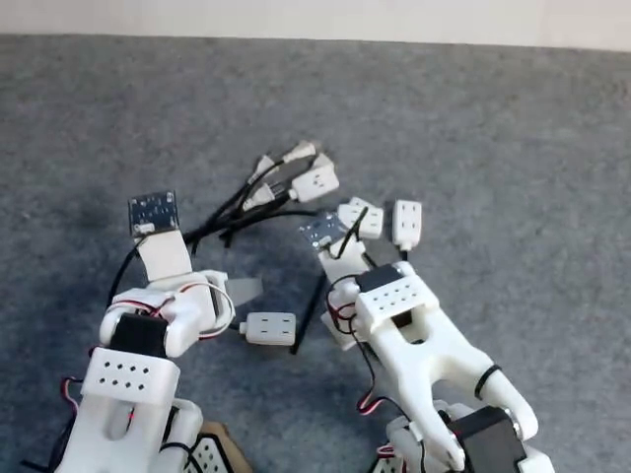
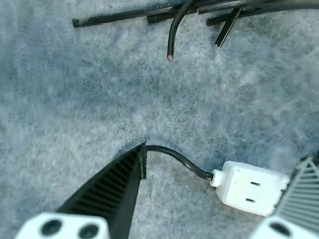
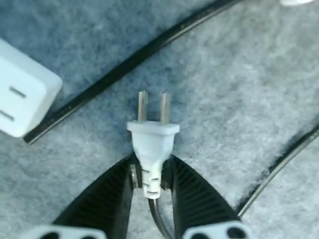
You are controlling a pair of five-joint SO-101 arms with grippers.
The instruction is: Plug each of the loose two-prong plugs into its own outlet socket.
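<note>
Seen from above, two white robot arms work a grey carpet [image 1: 493, 118] strewn with wiring: the left arm [image 1: 148, 335] sits beside a lone white socket [image 1: 269, 328], while the right arm [image 1: 414, 325] points at a cluster of three more sockets [image 1: 406, 222], its wrist covering whatever it carries. Beyond them, small white plugs [image 1: 301, 151] lie loose at the ends of tangled black cables [image 1: 222, 222]; which cable belongs to which plug is hard to make out. From the left wrist, the left gripper [image 2: 224, 155] is spread wide and holds nothing. The lone socket [image 2: 251, 188] lies just beside its grey finger [image 2: 304, 194], both slots bare, and the socket's cable [image 2: 179, 158] curls over to the tip of the black finger [image 2: 119, 184]. Farther off, several cut cable ends [image 2: 169, 30] run out of the frame. From the right wrist, the right gripper [image 3: 152, 164] pinches a white two-prong plug [image 3: 152, 137] by its neck, prongs [image 3: 153, 105] pointing away over the carpet, not yet in any socket. A nearby socket [image 3: 22, 102], partly cut off at the frame's edge, shows two bare slots, and a black lead [image 3: 134, 59] lies on the carpet beyond the prongs.
</note>
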